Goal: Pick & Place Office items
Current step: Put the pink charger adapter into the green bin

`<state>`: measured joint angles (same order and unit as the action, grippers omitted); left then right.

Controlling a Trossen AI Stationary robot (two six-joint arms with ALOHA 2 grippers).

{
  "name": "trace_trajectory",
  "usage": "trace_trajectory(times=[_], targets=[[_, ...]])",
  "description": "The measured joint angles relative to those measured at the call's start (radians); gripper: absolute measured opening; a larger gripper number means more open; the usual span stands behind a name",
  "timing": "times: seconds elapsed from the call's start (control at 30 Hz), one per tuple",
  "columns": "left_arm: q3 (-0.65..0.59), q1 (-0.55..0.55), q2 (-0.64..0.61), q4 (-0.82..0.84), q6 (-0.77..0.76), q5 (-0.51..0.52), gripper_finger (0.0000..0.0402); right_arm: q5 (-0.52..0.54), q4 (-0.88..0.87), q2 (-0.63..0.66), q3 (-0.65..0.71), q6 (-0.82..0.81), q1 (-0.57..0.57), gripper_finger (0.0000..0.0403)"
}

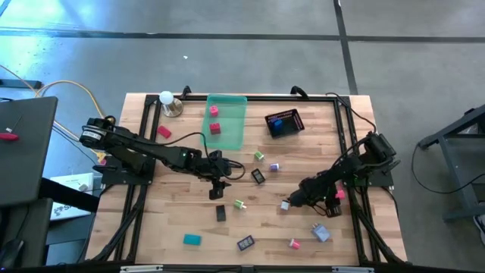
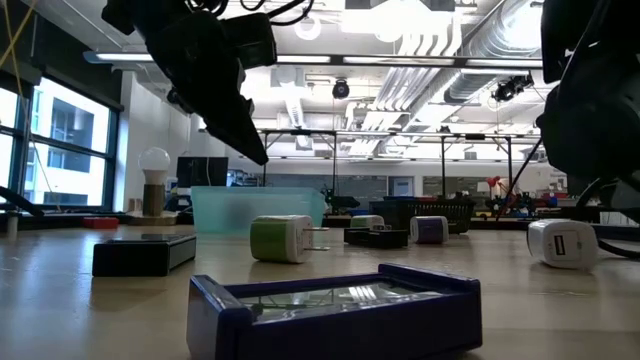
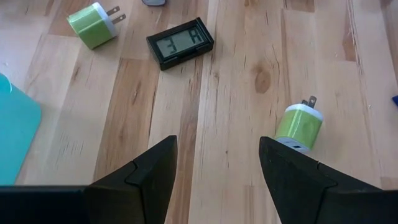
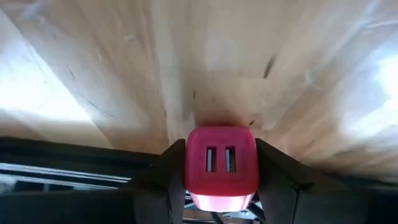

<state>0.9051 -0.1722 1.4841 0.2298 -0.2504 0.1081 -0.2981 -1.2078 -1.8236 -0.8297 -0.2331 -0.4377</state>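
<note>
The wooden table is framed by black rails along its left, right and far edges. Its near-left part is mostly bare boards, with only a teal block and a black block lying well apart there. The middle is more crowded.

The left gripper hangs above the table's centre with its fingers spread wide and nothing between them. Under it lie bare boards. Close by are a green-and-white plug, a second green-and-white plug and a small black display piece showing digits.

The right gripper sits low near the right rail, clamped on a pink charger block. The block is cube-like with rounded corners and has two slots in its facing side. A white charger lies just left of that arm.

A translucent green tray at the far middle holds two pink-red pieces. A black mesh basket to its right holds a blue item. A lavender piece and another pink piece lie near the near-right edge.
</note>
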Motion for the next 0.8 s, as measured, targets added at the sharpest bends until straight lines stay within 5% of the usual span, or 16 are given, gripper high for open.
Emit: trace_trajectory(times=[0.23, 0.43, 0.8], targets=[[0.0, 0.0, 0.0, -0.005, 0.0, 0.001, 0.022, 0.106, -0.142, 0.005, -0.128, -0.113, 0.0, 0.0137], [0.0, 0.0, 0.0, -0.017, 0.0, 0.001, 0.022, 0.298, -0.169, 0.072, -0.295, -0.224, -0.014, 0.0137], [0.0, -0.023, 0.0, -0.061, 0.022, 0.034, 0.022, 0.783, 0.259, 0.363, -0.364, -0.25, -0.15, 0.0137]])
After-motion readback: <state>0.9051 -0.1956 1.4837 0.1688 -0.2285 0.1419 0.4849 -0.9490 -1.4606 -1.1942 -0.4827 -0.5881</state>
